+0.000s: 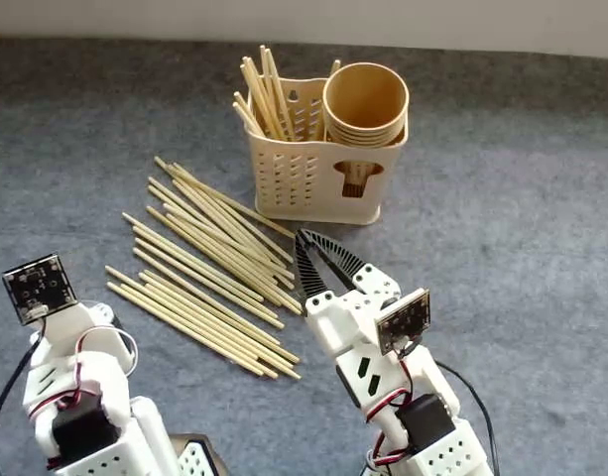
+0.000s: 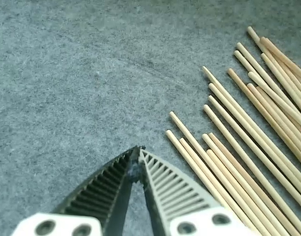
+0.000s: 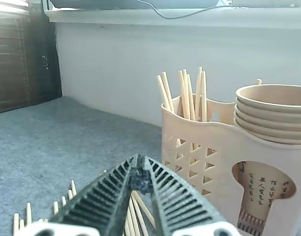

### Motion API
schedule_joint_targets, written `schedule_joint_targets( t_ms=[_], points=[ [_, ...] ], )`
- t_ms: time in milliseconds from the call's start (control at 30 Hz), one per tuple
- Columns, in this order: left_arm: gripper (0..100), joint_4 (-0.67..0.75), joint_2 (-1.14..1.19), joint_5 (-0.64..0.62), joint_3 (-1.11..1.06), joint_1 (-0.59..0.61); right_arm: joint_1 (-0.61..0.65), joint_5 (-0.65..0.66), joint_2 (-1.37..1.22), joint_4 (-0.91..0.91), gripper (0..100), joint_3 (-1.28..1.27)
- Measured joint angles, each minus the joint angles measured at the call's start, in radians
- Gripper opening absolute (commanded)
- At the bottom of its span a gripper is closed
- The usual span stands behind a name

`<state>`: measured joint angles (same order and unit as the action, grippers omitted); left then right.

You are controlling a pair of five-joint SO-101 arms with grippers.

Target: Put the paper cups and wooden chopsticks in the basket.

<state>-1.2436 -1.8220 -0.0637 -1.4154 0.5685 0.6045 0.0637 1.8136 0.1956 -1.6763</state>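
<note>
Left gripper (image 2: 138, 153) and right gripper (image 3: 139, 163) are sitting clenched, seemingly empty. Loose chopsticks (image 1: 219, 260) are looking light, stiff, slippery; pinching mid-length suits.

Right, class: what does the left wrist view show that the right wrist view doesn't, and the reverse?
Left wrist, not right: the left gripper, shut over carpet. Right wrist, not left: the right gripper, shut, and the basket holding upright chopsticks and stacked paper cups. Both: loose chopsticks lying on the grey carpet.
</note>
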Motion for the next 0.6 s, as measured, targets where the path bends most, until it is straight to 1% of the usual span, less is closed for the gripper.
schedule_joint_targets(
  t_ms=[133,400,500,600],
  points=[
    [1,-0.008,0.000,-0.006,0.014,-0.020,0.000,0.000,0.000,0.000,0.5,0.000],
    [1,-0.008,0.012,-0.006,0.020,-0.021,0.000,0.000,0.000,0.000,0.5,0.000],
    [1,-0.008,0.101,-0.006,0.049,-0.021,0.000,0.000,0.000,0.000,0.5,0.000],
    [1,-0.008,0.256,-0.006,0.117,-0.021,0.000,0.000,0.000,0.000,0.5,0.000]
  ],
)
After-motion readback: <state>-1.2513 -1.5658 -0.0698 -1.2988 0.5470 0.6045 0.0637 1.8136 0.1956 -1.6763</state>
